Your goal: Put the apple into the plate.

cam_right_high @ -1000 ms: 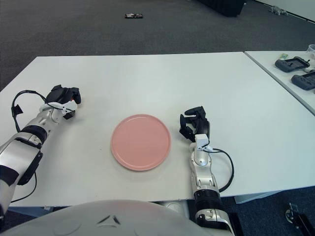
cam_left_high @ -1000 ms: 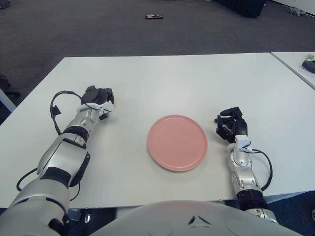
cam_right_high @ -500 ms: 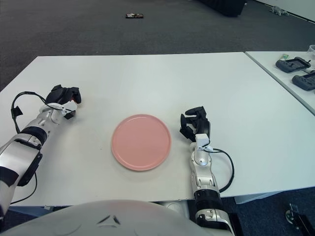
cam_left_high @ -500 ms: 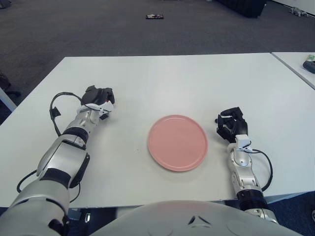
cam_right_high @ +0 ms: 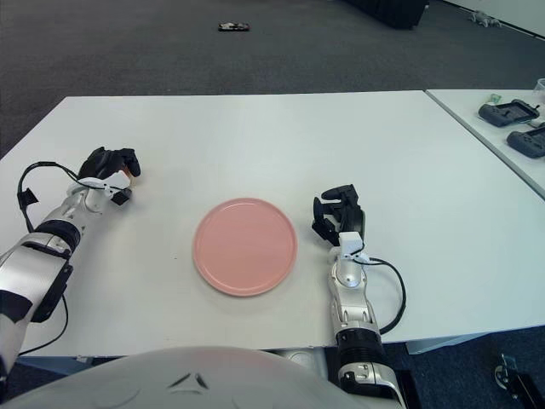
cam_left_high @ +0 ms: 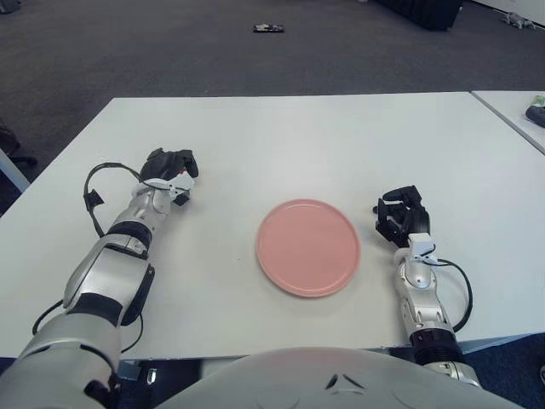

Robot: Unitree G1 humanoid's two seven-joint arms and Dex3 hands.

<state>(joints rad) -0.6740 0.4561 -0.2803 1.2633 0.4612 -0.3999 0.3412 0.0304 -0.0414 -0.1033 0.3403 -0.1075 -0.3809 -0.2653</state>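
The pink plate (cam_left_high: 307, 247) lies flat in the middle of the white table (cam_left_high: 289, 136). My left hand (cam_left_high: 169, 167) is well to the plate's left, its black fingers curled down around something. Only a small reddish patch of the apple (cam_left_high: 181, 175) shows under those fingers; the remainder is hidden. My right hand (cam_left_high: 402, 216) shows just right of the plate, fingers loosely bent and holding nothing.
A second white table (cam_right_high: 502, 128) at the far right carries dark handheld devices (cam_right_high: 502, 112). Dark carpet lies beyond the table's far edge, with a small object (cam_right_high: 232, 27) on the floor. Cables loop beside both forearms.
My left hand has turned slightly and shifted a little toward the far side of the table, fingers still curled. The plate and the right hand have not moved.
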